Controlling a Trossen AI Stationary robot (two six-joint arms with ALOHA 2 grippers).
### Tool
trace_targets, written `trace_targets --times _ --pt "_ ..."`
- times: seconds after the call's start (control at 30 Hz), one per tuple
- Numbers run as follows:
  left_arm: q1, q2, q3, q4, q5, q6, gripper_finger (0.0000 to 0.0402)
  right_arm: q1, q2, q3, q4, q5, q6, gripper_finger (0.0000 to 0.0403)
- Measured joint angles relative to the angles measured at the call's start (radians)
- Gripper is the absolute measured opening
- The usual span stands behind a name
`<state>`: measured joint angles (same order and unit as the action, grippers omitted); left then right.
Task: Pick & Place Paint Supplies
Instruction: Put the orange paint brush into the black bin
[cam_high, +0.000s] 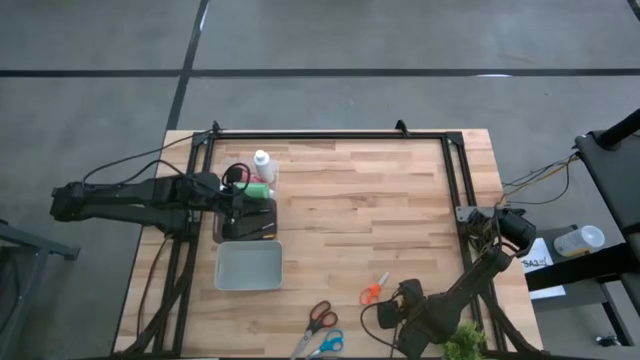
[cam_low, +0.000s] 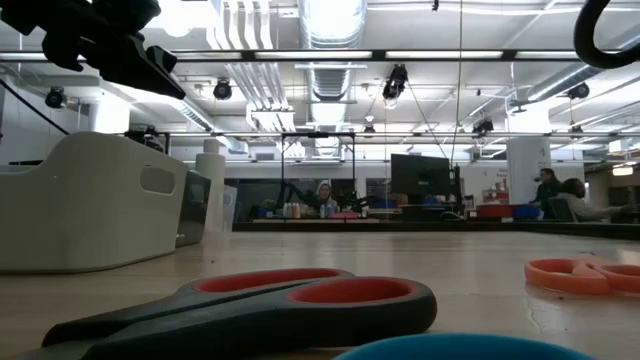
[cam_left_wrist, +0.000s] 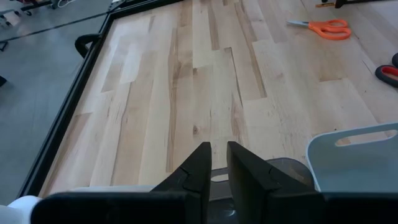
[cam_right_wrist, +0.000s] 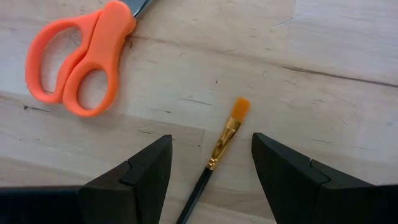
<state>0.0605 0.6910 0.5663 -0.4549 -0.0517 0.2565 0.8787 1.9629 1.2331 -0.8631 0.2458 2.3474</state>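
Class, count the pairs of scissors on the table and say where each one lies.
3: orange scissors by the right gripper; red-handled scissors and blue-handled scissors at the near edge. Others may be hidden.

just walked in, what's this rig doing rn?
It's sorting paint supplies. The right end effector hangs open at the table's near edge, fingers either side of a paintbrush lying on the wood by the orange scissors; nothing is gripped yet. The left end effector sits over the dark tray on the left, jaws nearly closed, beside the white bottle and the green bottle. The grey bin sits just in front.
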Motion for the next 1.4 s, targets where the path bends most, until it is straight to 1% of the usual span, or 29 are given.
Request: trace_targets --times 0.1,0.2,0.53,0.67,0.93,1.13,1.27,1.4 --pt "0.0 0.0 0.0 0.0 0.0 0.0 0.0058 0.0 0.001 0.0 0.0 -0.006 0.001 0.0219" --pt "0.0 0.0 0.0 0.0 0.0 0.0 0.0058 -0.001 0.003 -0.001 -0.001 -0.023 0.001 0.0202" --pt "0.0 0.0 0.0 0.0 0.0 0.0 0.0058 -0.002 0.005 -0.008 -0.024 -0.049 0.002 0.0063" --pt "0.0 0.0 0.0 0.0 0.0 0.0 0.0058 -0.002 0.005 -0.008 -0.03 -0.049 0.003 0.0019" --pt "0.0 0.0 0.0 0.0 0.0 0.0 0.0058 -0.002 0.007 -0.006 -0.031 -0.044 -0.006 0.0014" --pt "0.0 0.0 0.0 0.0 0.0 0.0 0.0058 -0.002 0.013 0.039 -0.09 -0.023 -0.02 0.0013" --pt "0.0 0.0 0.0 0.0 0.0 0.0 0.0058 -0.004 0.013 0.075 -0.116 0.017 -0.043 0.0012" --pt "0.0 0.0 0.0 0.0 0.0 0.0 0.0058 -0.003 0.011 0.098 -0.145 0.023 -0.06 0.0012"
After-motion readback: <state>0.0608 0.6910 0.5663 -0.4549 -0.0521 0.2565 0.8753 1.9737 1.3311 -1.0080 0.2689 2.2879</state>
